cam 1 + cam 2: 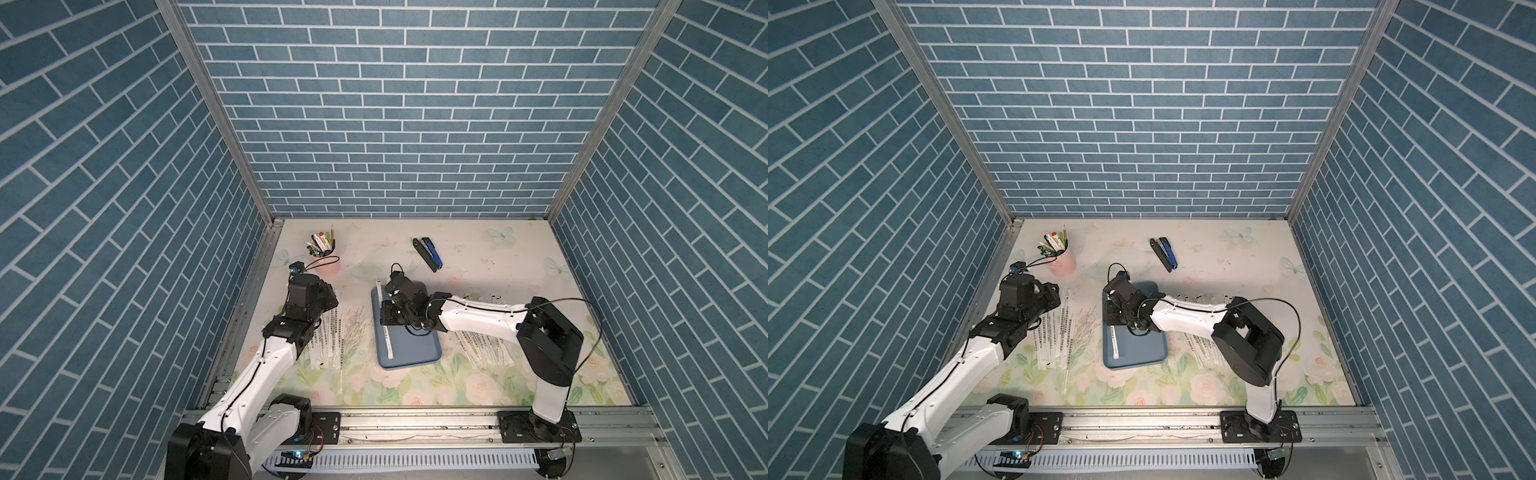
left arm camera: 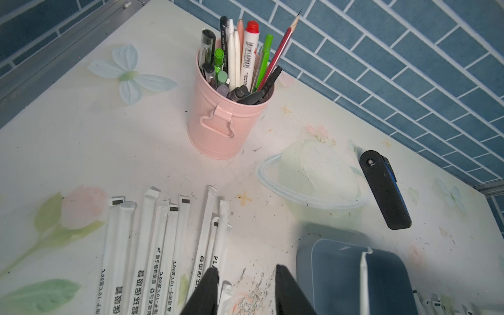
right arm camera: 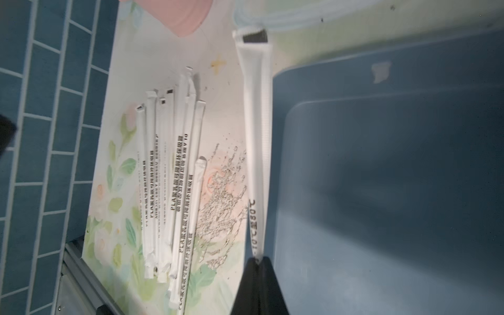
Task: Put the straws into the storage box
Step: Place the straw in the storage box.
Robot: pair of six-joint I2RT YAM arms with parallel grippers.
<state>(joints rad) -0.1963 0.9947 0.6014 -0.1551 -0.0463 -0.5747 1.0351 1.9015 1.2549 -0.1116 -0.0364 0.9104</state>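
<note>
Though top views hide the grip, wrist view shows right gripper pinching straw, left gripper jaws apart.

Right claw tight, left claw ajar.

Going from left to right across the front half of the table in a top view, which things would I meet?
Left pile of straws → storage box, with one straw along its left side → right pile of straws. The pink cup and stapler overlap these sideways, so I leave them out.
</note>
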